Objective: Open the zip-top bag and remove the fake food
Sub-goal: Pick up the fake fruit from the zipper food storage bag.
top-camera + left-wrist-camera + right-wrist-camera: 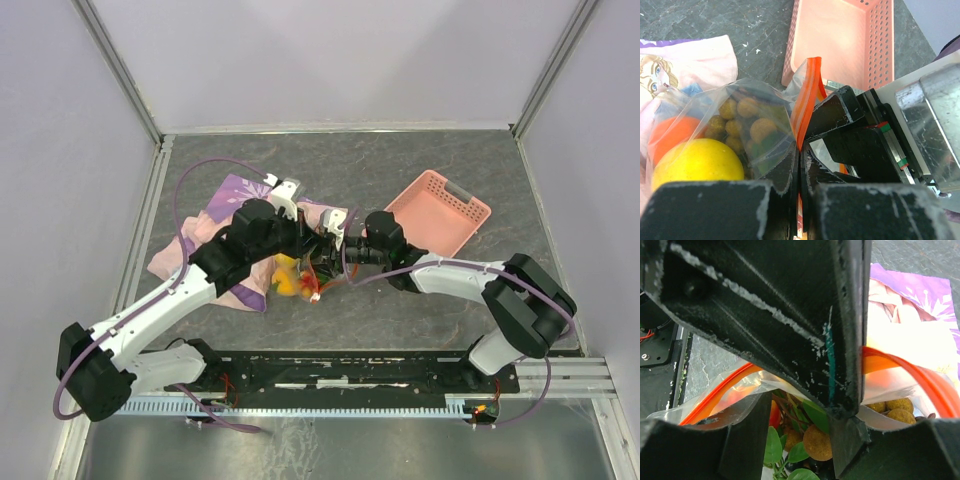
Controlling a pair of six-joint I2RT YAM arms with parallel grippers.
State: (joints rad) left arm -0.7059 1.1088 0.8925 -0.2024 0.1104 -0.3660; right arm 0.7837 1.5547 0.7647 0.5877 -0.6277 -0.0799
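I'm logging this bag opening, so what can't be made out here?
Top view: zip-top bag mouth, covered by the left gripper and right gripper.
Right wrist: the middle of the zip strip; the left gripper blocks much of the frame.
Left wrist: yellow fruit lower half, behind the left gripper.

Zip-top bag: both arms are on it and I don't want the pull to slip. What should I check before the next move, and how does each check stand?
1. Left fingers shut on the bag's zip strip: ok.
2. Right fingers gripping the opposite side of the mouth: not yet. Plastic lies between them, but they are open.
3. Zip parted: ok. A finger hides its middle.
4. Fruit inside the bag: ok.
5. Basket upright beside the bag: ok.
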